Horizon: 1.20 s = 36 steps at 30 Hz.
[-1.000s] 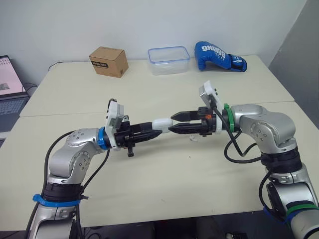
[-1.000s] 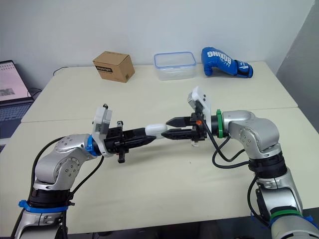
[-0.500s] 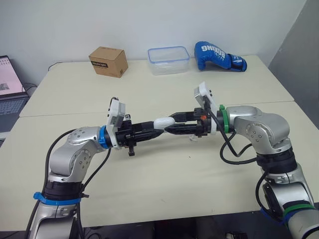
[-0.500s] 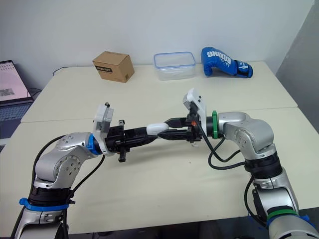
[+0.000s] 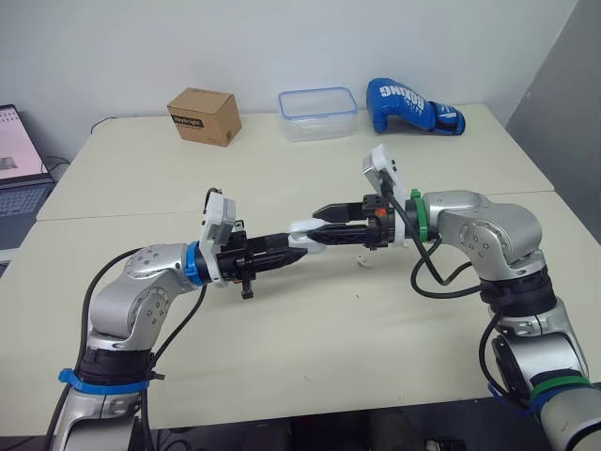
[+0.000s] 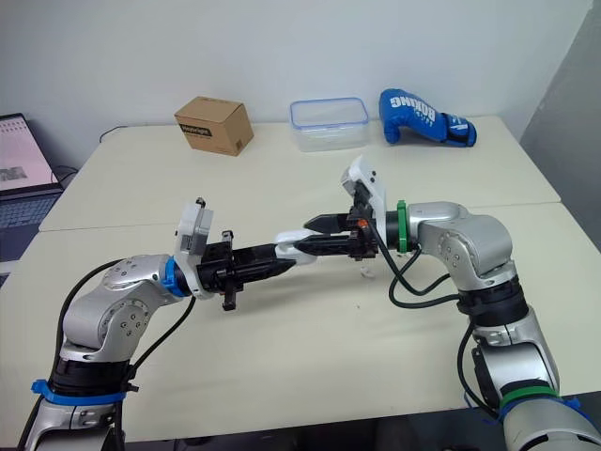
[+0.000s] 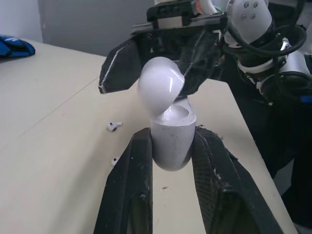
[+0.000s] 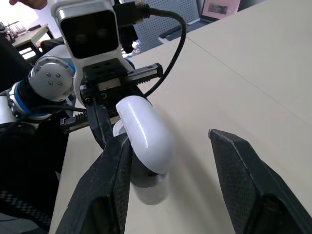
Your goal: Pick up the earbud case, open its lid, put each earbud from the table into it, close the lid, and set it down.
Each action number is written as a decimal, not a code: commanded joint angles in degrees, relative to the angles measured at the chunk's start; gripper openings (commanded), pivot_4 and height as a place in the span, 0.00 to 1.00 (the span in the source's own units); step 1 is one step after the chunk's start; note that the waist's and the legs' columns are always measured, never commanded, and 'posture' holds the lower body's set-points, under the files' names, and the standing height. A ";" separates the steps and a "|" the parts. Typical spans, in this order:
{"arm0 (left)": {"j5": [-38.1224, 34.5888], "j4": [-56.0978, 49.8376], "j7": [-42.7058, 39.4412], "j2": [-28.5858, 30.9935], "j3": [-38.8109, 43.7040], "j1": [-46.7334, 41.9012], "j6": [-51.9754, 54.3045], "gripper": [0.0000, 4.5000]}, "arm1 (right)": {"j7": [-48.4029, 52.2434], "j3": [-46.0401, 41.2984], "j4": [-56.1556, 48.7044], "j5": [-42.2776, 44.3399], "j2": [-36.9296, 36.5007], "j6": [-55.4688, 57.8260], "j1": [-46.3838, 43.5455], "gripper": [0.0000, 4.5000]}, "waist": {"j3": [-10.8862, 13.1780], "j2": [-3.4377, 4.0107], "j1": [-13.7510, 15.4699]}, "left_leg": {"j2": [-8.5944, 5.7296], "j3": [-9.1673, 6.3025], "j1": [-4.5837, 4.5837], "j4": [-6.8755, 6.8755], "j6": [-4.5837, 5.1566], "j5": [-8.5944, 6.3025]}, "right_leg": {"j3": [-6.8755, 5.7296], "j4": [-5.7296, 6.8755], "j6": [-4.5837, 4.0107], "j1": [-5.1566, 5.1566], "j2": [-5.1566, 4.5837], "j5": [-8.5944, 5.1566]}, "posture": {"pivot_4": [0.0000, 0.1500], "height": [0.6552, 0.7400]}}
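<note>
My left gripper [image 7: 171, 134] is shut on the lower half of the white earbud case [image 7: 170, 139], held above the middle of the table. The case's lid [image 7: 161, 85] is hinged up and tilted to one side, with the cavity showing beneath it. My right gripper [image 5: 317, 224] faces the left one, open, its two fingers either side of the lid; one finger [image 8: 109, 185] rests against the lid [image 8: 145, 131]. Two white earbuds [image 7: 113, 126] [image 7: 114, 160] lie on the table below the right gripper, seen from the head as a small white spot [image 5: 364, 260].
Along the table's far edge stand a cardboard box [image 5: 203, 116], a clear plastic container [image 5: 317, 113] and a blue boxing glove [image 5: 413, 105]. A laptop [image 5: 19, 160] sits off the table's left side. A seam runs across the tabletop [image 5: 282, 202].
My right gripper has moved slightly left at the case. The lid, shut a second ago, now stands tilted open. The left gripper has kept its hold.
</note>
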 commanded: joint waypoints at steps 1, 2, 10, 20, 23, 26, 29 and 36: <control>-1.70 -2.82 -0.03 0.24 0.44 -0.04 -0.30 0.17 | 0.04 -1.24 -0.16 0.10 -0.02 -1.40 -1.70 0.56 | 0.00 0.00 -0.02 | 0.00 0.00 0.00 0.00 0.00 0.00 | 0.00 0.00 0.00 0.00 0.00 0.00 | 1.00 0.89; -1.68 -2.85 0.00 0.24 0.40 0.02 -0.35 0.17 | 0.04 -1.24 0.06 0.14 0.01 -1.45 -1.87 0.56 | 0.00 0.00 -0.02 | 0.00 0.00 0.00 0.00 0.00 0.00 | 0.00 0.00 0.00 0.00 0.00 0.00 | 1.00 0.89; -1.22 -2.40 0.20 0.50 0.83 0.43 -1.06 0.17 | 3.26 -1.73 -0.81 3.04 -1.67 1.23 -3.16 0.56 | 0.00 0.00 -0.03 | 0.00 0.01 0.00 -0.01 0.00 0.00 | 0.00 -0.01 0.00 0.00 0.00 0.00 | 1.00 0.89; -0.38 1.40 0.56 3.20 5.41 2.03 -4.09 0.17 | 7.56 -1.07 4.46 0.95 -11.34 2.54 -9.61 0.56 | 0.00 0.00 0.10 | 0.00 0.01 0.00 -0.02 0.00 0.00 | -0.01 -0.04 0.00 0.01 0.00 0.00 | 1.00 0.89; -0.32 2.00 0.36 3.19 5.03 1.40 -4.76 0.17 | 9.69 6.86 6.48 -5.94 -15.56 1.70 -12.57 0.56 | 0.01 0.01 0.04 | -0.02 0.05 0.00 -0.02 0.01 -0.01 | 0.01 -0.06 0.00 0.01 -0.01 0.00 | 1.00 0.89; -0.13 3.07 0.30 2.97 4.82 0.32 -5.48 0.17 | 11.72 16.43 9.39 -15.72 -18.35 -3.24 -15.41 0.56 | 0.00 0.00 -0.15 | 0.00 0.10 0.00 -0.06 0.01 -0.01 | 0.04 -0.01 0.00 -0.07 0.00 0.00 | 1.00 0.89; 1.00 4.61 -0.10 2.72 4.08 -0.42 -7.12 0.17 | 14.16 23.58 10.34 -22.27 -18.72 -5.40 -17.22 0.56 | 0.00 0.00 -0.20 | 0.02 0.12 0.00 -0.07 0.01 -0.01 | 0.04 -0.03 0.00 -0.08 0.00 0.00 | 1.00 0.89; 1.62 6.22 -0.84 1.95 3.06 -1.44 -8.89 0.17 | 15.83 32.25 10.97 -29.51 -14.51 0.61 -19.64 0.56 | 0.00 0.00 -0.18 | 0.02 0.10 -0.06 -0.06 -0.01 -0.01 | 0.05 -0.04 0.00 -0.15 -0.01 0.00 | 1.00 0.89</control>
